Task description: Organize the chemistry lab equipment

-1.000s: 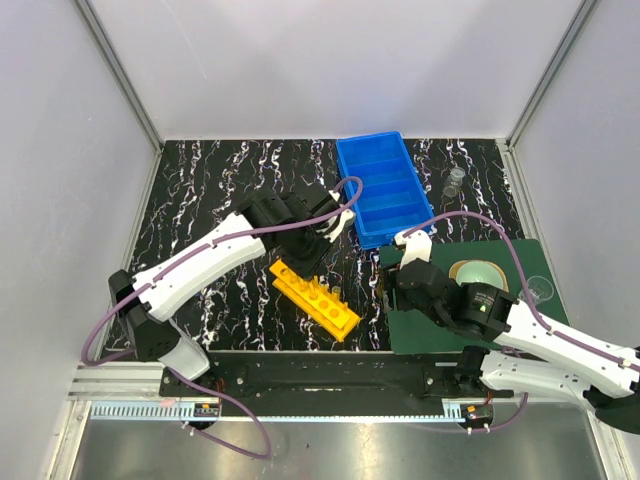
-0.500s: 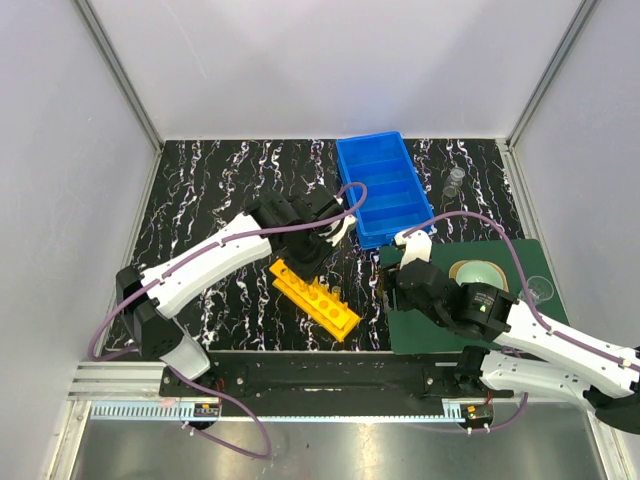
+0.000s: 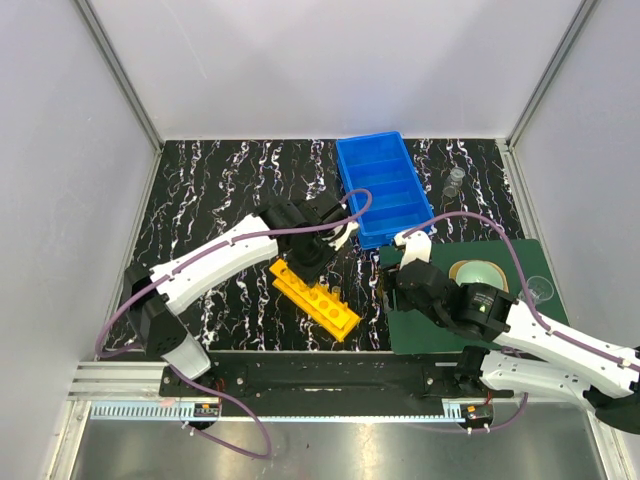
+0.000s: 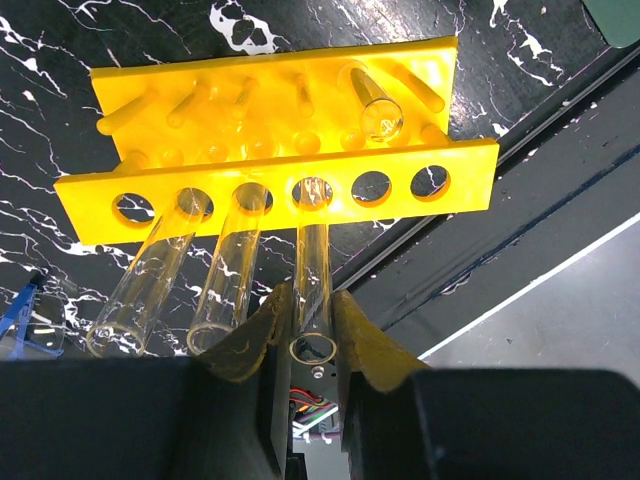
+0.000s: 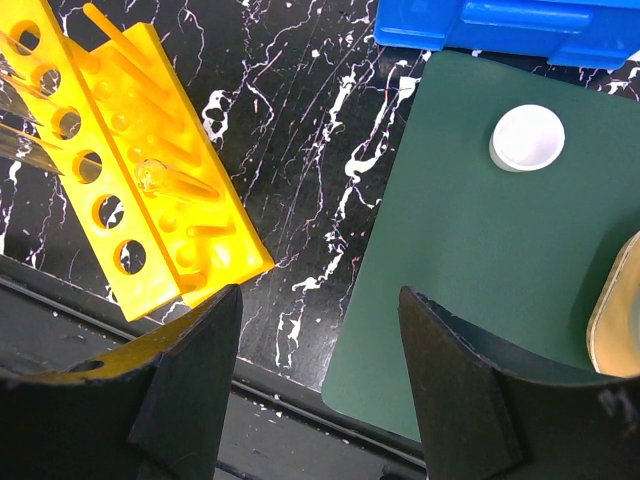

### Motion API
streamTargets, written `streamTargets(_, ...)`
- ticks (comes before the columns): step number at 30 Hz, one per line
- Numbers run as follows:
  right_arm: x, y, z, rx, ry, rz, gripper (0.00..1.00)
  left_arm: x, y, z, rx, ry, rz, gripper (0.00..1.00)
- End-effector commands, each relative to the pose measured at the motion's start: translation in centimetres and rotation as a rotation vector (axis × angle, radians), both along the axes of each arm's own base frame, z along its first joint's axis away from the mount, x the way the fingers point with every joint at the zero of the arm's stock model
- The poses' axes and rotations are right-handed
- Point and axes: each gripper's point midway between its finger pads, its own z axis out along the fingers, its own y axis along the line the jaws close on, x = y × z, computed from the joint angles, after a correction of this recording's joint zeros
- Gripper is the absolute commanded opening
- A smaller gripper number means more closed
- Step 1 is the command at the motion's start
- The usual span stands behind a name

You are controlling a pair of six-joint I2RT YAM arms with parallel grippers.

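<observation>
Slightly nearer the yellow rack (image 4: pixel 280 195) than a second ago, the left gripper (image 4: pixel 310 296) pinches a glass tube (image 4: pixel 313 262) threaded through a middle hole. It would do best to push along the tube's axis before releasing. Meanwhile the right gripper (image 5: pixel 318 296) idles, spread.

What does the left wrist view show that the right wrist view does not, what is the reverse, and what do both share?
Left wrist only: the left pincer, shut on a glass tube set in a hole of the yellow rack. Right wrist only: the white round piece on the dark green mat, and the blue bin at the top edge. Both: the yellow rack, with a second tube lying among its pegs.
</observation>
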Motion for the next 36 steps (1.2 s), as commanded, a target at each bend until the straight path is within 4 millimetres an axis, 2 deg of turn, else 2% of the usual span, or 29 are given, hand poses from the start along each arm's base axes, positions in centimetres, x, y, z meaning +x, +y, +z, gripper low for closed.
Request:
streamTargets(1, 0.1, 0.3, 0.6, 0.040, -0.017, -0.013, 0.70, 0.0, -0.8, -0.5, -0.018, 0.009, -0.026, 0.00)
streamTargets(19, 0.1, 0.3, 0.5, 0.035, -0.014, -0.012, 0.70, -0.1, -1.3, -2.2, -0.034, 0.020, -0.023, 0.00)
streamTargets(29, 0.1, 0.3, 0.3, 0.029, -0.010, -0.012, 0.70, 0.2, -1.4, -2.5, -0.037, 0.006, -0.021, 0.07)
streamTargets(36, 0.1, 0.3, 0.2, 0.029, -0.008, -0.011, 0.70, 0.1, -1.0, -2.6, -0.038, -0.002, -0.015, 0.18)
